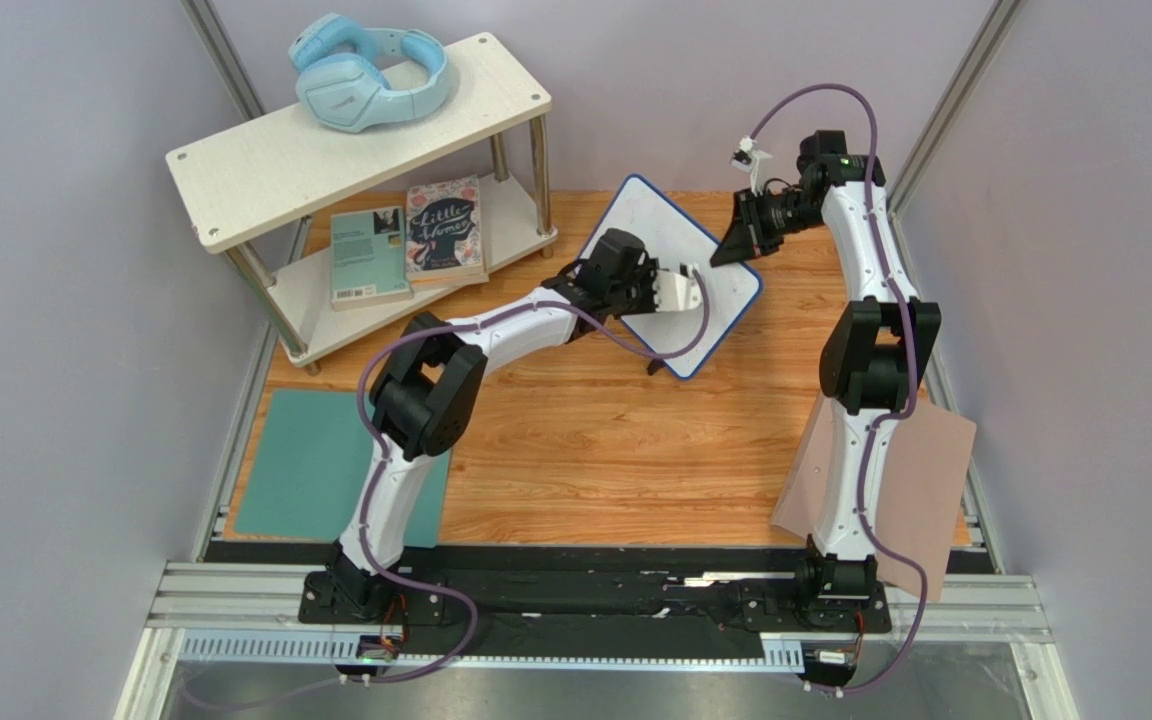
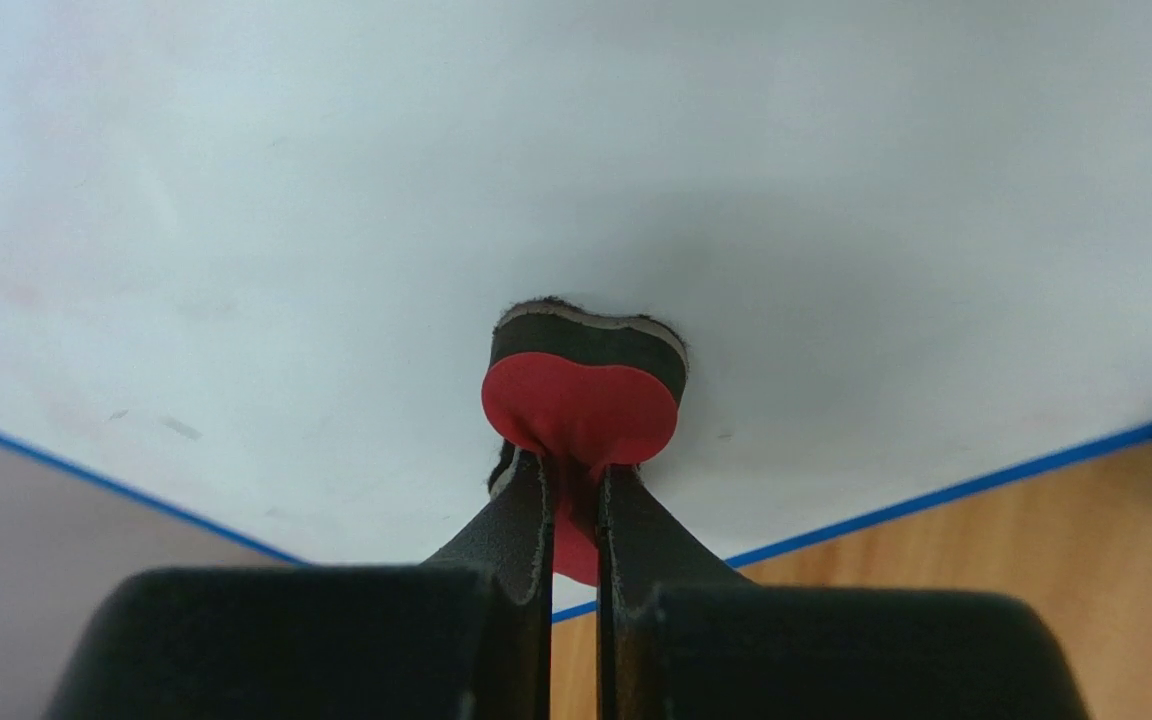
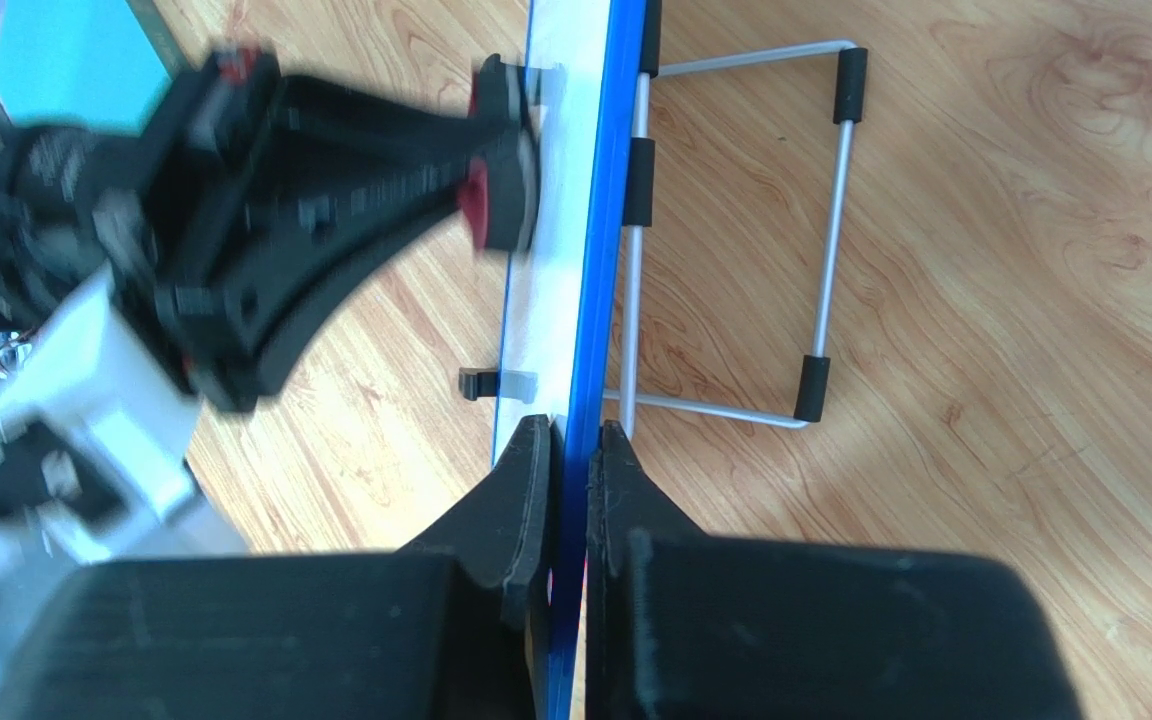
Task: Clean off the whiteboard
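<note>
Red-backed eraser, dark felt side pressed on the whiteboard, is pinched in the left gripper. Jaws are nearly together w/ only a thin bit of the red back btwn them. Board stands tilted on a wire stand at the far middle of the wood table, not flat. Right gripper is clamped narrow on the board's blue rim, one finger each side, steadying it.

Risks, as I judge them:
- Eraser is held by a small bit only. Sideways drag on the felt could twist it or pull it out, then bare fingertips scrape the board.
- Too much fwd push: only the light stand backs the board, so it could tip back or skid on the wood. The clamp is at one edge, so the board may pivot round it.
- Rim grip looks shallow; a hard stroke could slip it off.
- Eraser sits near the lower edge. A stroke past the rim loses contact or snags the blue trim.
- Arms are close; a stroke toward the clamp risks finger-to-finger contact.
- Only faint specks show on the white. Can't tell if marks remain elsewhere, so areas may get missed.
</note>
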